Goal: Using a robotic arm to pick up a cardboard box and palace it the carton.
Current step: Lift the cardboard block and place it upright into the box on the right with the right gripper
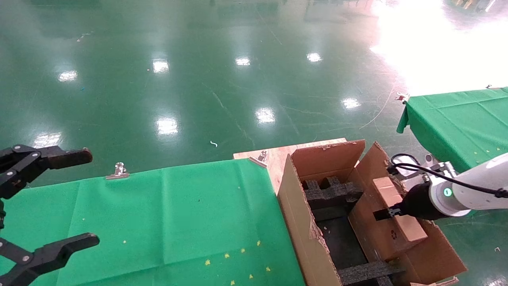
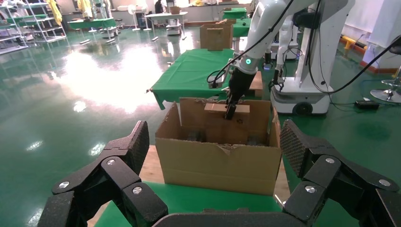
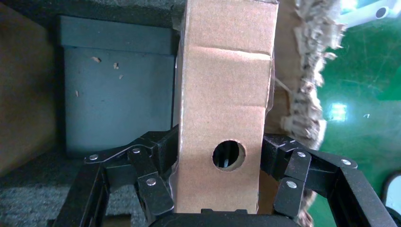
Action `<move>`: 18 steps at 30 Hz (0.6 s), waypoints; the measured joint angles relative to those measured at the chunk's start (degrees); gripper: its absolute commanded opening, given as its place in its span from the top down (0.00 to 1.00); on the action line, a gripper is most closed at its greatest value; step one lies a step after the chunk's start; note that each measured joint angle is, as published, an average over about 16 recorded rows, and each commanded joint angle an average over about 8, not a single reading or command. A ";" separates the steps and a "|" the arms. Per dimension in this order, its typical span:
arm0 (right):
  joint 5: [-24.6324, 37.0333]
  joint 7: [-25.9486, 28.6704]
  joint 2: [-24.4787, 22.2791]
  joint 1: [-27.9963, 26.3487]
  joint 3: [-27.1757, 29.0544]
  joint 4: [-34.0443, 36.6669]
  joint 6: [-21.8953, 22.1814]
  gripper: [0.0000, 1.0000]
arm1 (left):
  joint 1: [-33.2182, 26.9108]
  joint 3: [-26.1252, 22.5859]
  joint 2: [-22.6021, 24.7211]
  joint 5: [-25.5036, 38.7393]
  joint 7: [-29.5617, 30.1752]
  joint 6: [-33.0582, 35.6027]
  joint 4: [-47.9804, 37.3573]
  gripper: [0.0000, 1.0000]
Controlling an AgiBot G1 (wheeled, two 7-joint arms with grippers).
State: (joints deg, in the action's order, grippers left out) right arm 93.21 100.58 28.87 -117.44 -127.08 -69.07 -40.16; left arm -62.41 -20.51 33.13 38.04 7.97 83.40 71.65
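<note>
The small brown cardboard box (image 1: pixel 401 214) hangs over the right side of the carton (image 1: pixel 301 214), close against its tall right flap. My right gripper (image 1: pixel 387 213), on the white robotic arm (image 1: pixel 476 190), is shut on the box's two sides. In the right wrist view the box (image 3: pixel 222 85) stands between the black fingers (image 3: pixel 156 156), its round hole facing the camera, above the carton's dark interior. From the left wrist view the box (image 2: pixel 215 108) sits at the level of the carton's (image 2: pixel 217 163) top edge. Black foam blocks (image 1: pixel 331 192) lie inside. My left gripper (image 1: pixel 51 198) is parked open at the far left.
A green-clothed table (image 1: pixel 166 214) lies left of the carton, its cloth held by metal clips (image 1: pixel 118 171). A wooden board (image 1: pixel 278 157) shows under the carton. A second green table (image 1: pixel 460 123) stands to the right. The carton's flaps have ragged edges (image 3: pixel 307 94).
</note>
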 measured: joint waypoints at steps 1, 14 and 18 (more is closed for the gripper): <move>-0.33 -0.20 0.38 0.55 0.03 0.55 0.42 1.00 | 0.00 0.00 0.00 0.00 0.00 0.00 0.00 0.00; -5.64 -4.60 4.02 6.85 0.95 7.49 4.17 1.00 | 0.00 0.00 0.00 0.00 0.00 0.00 0.00 0.00; -7.25 -6.37 4.75 8.40 1.32 9.41 4.78 1.00 | 0.00 -0.01 0.00 0.00 0.00 0.00 0.00 0.00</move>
State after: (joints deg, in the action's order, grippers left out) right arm 85.97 94.21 33.61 -109.04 -125.76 -59.66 -35.38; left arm -62.41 -20.51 33.13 38.04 7.97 83.40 71.65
